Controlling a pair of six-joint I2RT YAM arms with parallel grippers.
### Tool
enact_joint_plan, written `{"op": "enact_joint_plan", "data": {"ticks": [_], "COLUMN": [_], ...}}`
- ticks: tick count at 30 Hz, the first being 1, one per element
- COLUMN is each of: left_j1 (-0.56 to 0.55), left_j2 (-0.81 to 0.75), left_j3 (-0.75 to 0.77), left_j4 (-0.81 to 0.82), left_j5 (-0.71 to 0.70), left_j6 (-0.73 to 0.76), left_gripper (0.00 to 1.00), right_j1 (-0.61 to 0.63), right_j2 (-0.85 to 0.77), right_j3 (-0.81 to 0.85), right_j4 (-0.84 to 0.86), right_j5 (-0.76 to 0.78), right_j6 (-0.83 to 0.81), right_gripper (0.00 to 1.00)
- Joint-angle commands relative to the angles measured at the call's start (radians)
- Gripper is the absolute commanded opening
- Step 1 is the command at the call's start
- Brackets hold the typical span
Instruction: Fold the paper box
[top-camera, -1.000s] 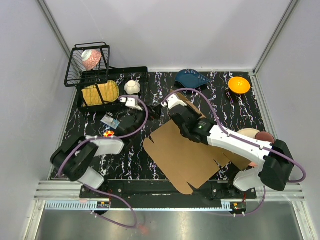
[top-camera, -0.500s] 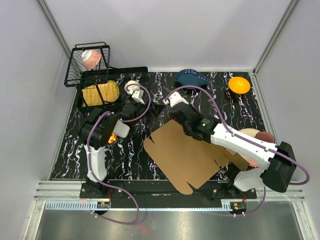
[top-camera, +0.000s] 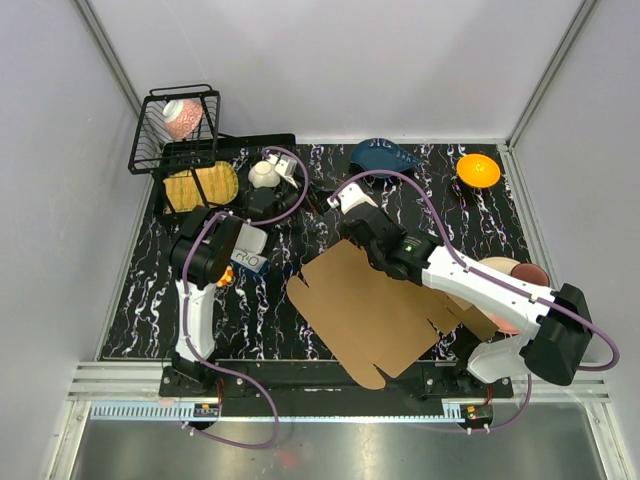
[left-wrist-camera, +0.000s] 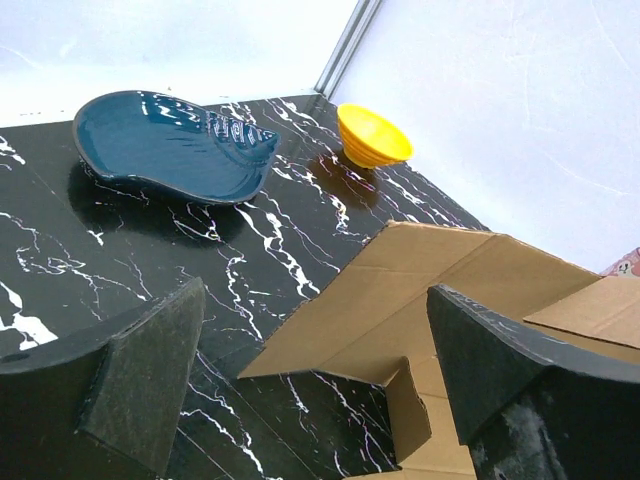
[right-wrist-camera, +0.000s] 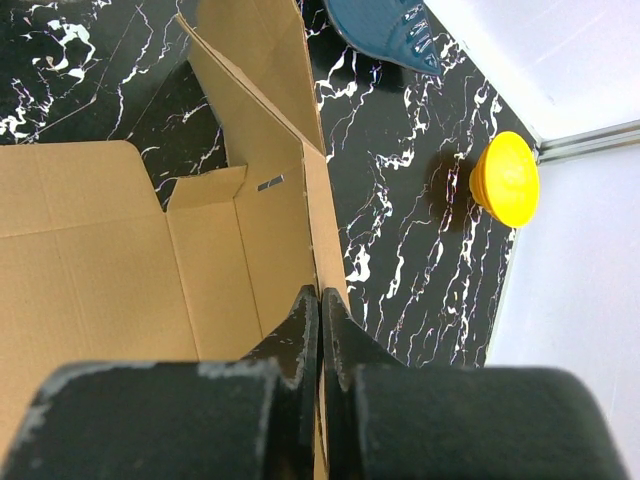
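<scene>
— What is the overhead camera showing?
— The paper box (top-camera: 372, 310) is lying mostly flat on the black marbled table (top-camera: 150, 300), in front of the right arm, with one flap standing up at its far end. The right gripper (top-camera: 343, 203) is reaching onto that flap. The left gripper (top-camera: 308, 195) is hovering near it, on the left.
— And the left wrist camera?
— Its fingers (left-wrist-camera: 150, 385) are standing wide apart with nothing between them. The cardboard is lying just ahead, and a blue dish (left-wrist-camera: 170, 145) and a yellow bowl (left-wrist-camera: 372, 137) are sitting farther back.
— The right wrist?
— The fingertips (right-wrist-camera: 300, 330) are pressing together, pinching the top edge of the upright flap, which is rising beside the flat panel on the left.
</scene>
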Motion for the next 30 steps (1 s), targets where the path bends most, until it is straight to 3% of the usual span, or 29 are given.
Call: {"op": "enact_joint_plan", "data": {"ticks": [1,22,25,30], "left_j1": [0.025,-0.011,-0.018,-0.021], "left_j2": [0.003,0.104,0.102,0.072], "left_j3": [0.04,0.276,0.256,0.161], "left_j4": [0.365,0.215,0.225,0.291], "left_j5": [0.0,0.164,0.193,0.207], "left_j6": [-0.022,0.019,0.004,-0.051], "left_gripper": [0.95,0.9,0.84,0.52], "right_j1": [-0.011,-0.016,-0.017,-0.019], "right_j2": [-0.001,0.03,0.033,0.036], "right_j3": [-0.02,0.019,0.026,0.038], "right_j4": [-0.062,-0.076,-0.075,-0.078], "right_j5": [-0.089,-0.098,-0.101,-0.101], "right_j6": [0.074,0.065,0.066,0.071], "right_gripper": [0.0,0.0,0.0,0.0]}}
